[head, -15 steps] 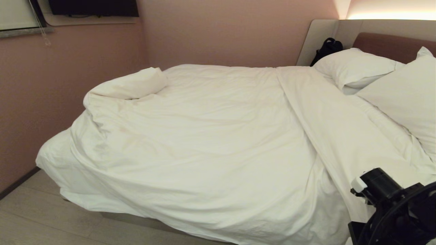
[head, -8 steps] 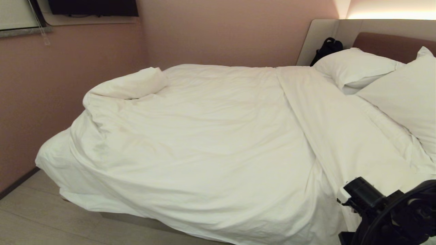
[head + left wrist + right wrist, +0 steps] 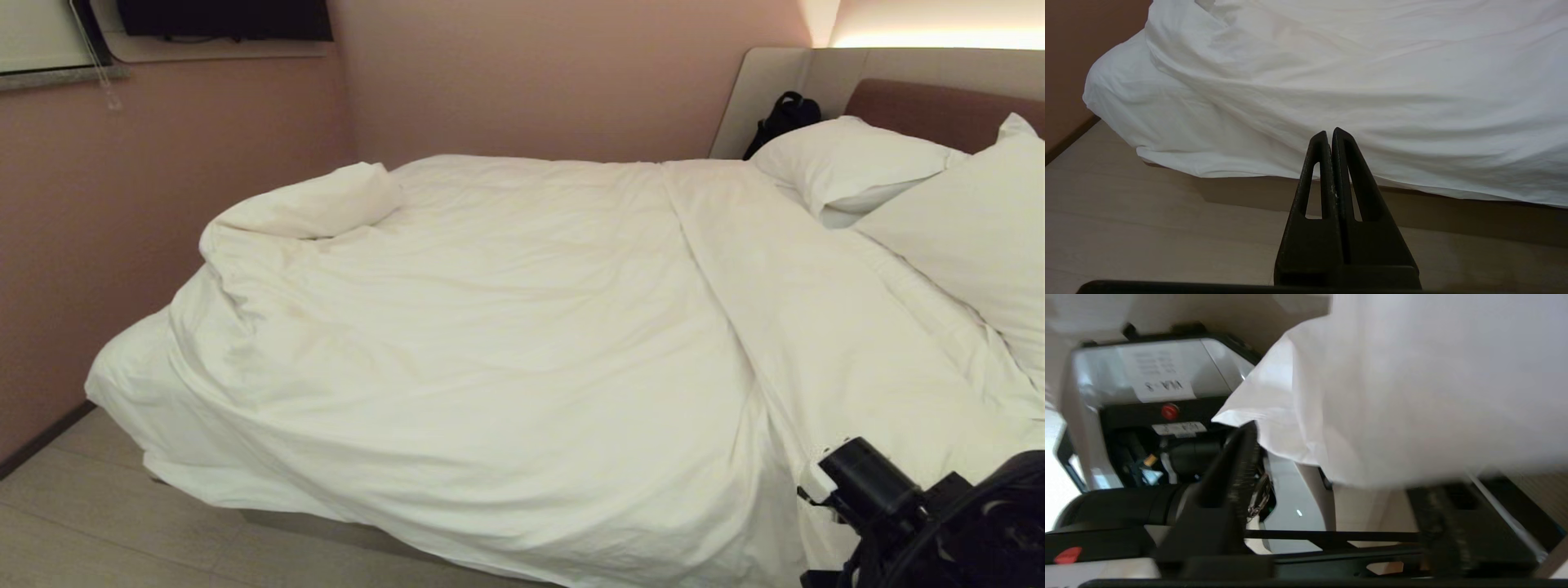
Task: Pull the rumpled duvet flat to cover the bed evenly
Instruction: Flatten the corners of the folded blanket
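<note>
While one duvet [image 3: 506, 327] covers one bed [image 3: 939, 106], two pillows [image 3: 849, 163], right tool [image 3: 1331, 465] spread, left tool [image 3: 1329, 136] pressed together

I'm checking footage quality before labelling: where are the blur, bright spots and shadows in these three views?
Head view: sharp; a warm light strip glares above the headboard; the room is dim. Left wrist view: crisp, with a dark shadow on the floor under the duvet hem, beyond the left gripper. Right wrist view: smeared, the duvet nearly washed out between the open fingers of the right gripper.
</note>
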Controlling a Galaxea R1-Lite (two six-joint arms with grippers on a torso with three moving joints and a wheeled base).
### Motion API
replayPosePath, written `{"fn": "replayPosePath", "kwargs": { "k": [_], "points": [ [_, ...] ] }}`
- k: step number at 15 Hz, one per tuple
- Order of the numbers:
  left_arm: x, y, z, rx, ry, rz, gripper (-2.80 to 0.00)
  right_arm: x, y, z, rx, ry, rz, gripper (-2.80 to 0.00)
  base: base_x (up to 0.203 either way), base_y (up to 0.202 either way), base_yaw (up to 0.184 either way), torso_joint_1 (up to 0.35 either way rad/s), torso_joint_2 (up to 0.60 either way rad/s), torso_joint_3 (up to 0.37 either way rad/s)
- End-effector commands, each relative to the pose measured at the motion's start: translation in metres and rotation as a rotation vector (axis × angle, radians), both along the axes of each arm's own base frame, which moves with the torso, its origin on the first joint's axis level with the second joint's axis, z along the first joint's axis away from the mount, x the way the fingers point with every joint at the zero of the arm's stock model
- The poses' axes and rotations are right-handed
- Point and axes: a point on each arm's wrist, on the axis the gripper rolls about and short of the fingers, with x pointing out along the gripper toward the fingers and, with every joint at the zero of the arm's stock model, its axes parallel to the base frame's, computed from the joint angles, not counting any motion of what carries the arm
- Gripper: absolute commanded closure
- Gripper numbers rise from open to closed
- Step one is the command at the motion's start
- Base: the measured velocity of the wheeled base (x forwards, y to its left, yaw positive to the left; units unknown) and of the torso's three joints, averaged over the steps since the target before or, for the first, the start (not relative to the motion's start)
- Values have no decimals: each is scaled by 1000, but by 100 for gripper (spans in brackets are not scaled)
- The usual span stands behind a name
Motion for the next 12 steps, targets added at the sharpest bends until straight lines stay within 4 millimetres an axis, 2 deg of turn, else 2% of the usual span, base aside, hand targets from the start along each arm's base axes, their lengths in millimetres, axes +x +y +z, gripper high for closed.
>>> {"fn": "replayPosePath", "kwargs": {
  "k": [1,3,6,9,12],
  "points": [
    [0,0,0,1,-1,1,0,-9,-2,18,32,-79,4,-280,0,0,0,0,0,0],
    [0,0,0,1,-1,1,0,-27,-10,42,66,-160,8,-280,0,0,0,0,0,0],
    [0,0,0,1,0,1,0,-56,-25,67,94,-230,-5,-280,0,0,0,0,0,0],
    [0,0,0,1,-1,1,0,-75,-43,78,105,-288,-77,-280,0,0,0,0,0,0],
    [0,0,0,1,-1,1,0,-89,-54,80,115,-338,-136,-280,0,0,0,0,0,0]
  ]
}}
